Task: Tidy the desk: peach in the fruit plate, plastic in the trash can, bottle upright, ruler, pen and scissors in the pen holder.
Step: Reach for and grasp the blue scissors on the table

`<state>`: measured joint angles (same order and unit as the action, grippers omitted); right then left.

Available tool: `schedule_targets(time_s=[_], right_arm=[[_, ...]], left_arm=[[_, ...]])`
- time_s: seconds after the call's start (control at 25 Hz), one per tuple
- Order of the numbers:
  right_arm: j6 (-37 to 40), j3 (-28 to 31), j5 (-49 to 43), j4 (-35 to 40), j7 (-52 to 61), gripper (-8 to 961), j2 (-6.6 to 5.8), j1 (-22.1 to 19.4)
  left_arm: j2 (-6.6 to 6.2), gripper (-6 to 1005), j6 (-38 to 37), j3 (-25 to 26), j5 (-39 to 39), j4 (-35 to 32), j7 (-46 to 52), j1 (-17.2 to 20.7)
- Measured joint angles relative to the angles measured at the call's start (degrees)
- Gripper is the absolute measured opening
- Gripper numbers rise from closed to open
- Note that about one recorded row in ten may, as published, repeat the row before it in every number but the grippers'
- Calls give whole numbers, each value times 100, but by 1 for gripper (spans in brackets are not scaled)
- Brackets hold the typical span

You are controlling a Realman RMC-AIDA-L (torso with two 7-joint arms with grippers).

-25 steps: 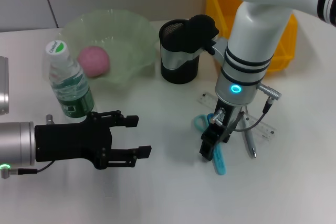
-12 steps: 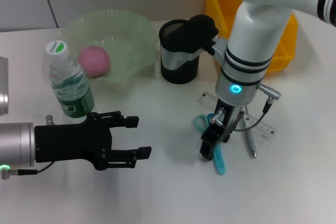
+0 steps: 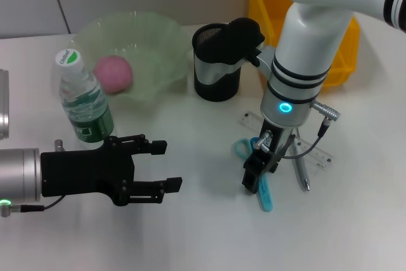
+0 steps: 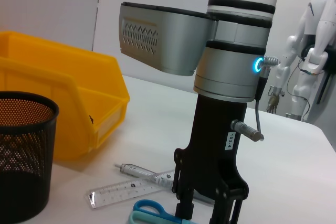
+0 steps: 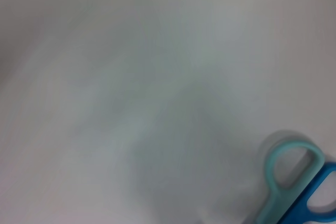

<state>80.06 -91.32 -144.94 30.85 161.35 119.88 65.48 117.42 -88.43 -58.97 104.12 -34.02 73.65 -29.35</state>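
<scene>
My left gripper (image 3: 166, 165) waits open, the bottle (image 3: 82, 98) already upright just behind its fingers; beyond that the peach (image 3: 114, 73) sits in the plate (image 3: 158, 36). The holder (image 3: 216, 61) shows nothing inside, so three items remain. My right gripper (image 3: 256, 178) is open over the scissors (image 3: 264, 196), down on the desk; ruler (image 3: 320, 154) and pen (image 3: 302, 172) lie just beside it. Some plastic shows.

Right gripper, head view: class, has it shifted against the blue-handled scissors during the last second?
No. The right gripper stays over the blue-handled scissors, beside the clear plastic ruler.
</scene>
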Motion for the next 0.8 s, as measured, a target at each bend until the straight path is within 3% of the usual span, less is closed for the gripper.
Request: schedule_targets(time_s=[0.8], right_arm=[[127, -9, -86, 263, 34, 628, -28, -8]], left_arm=[[-9, 802, 2, 0, -18, 0, -18, 0]])
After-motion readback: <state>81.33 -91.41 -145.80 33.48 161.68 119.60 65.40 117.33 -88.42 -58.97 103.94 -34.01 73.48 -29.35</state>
